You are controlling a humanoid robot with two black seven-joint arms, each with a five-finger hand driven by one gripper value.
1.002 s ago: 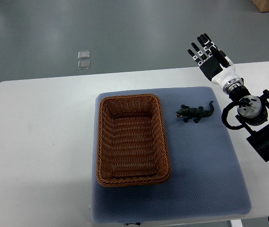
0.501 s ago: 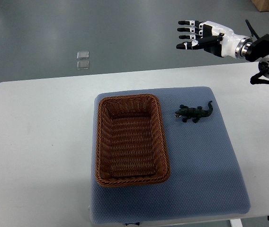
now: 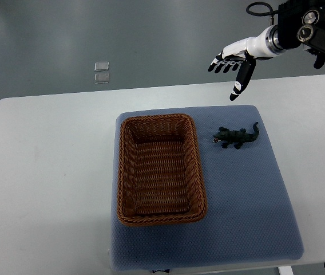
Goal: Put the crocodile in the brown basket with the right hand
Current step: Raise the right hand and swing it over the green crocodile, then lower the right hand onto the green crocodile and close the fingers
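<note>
While right hand (image 3: 238, 56) hovers, fingers (image 3: 220, 63) apart, crocodile (image 3: 235, 136) lies on mat (image 3: 248, 195) beside basket (image 3: 120, 172).

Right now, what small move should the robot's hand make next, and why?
Probably bring the right hand down toward the crocodile. The hand hovers open, holding nothing, out beyond it, while the crocodile lies untouched on the blue mat, right of the brown basket.
</note>
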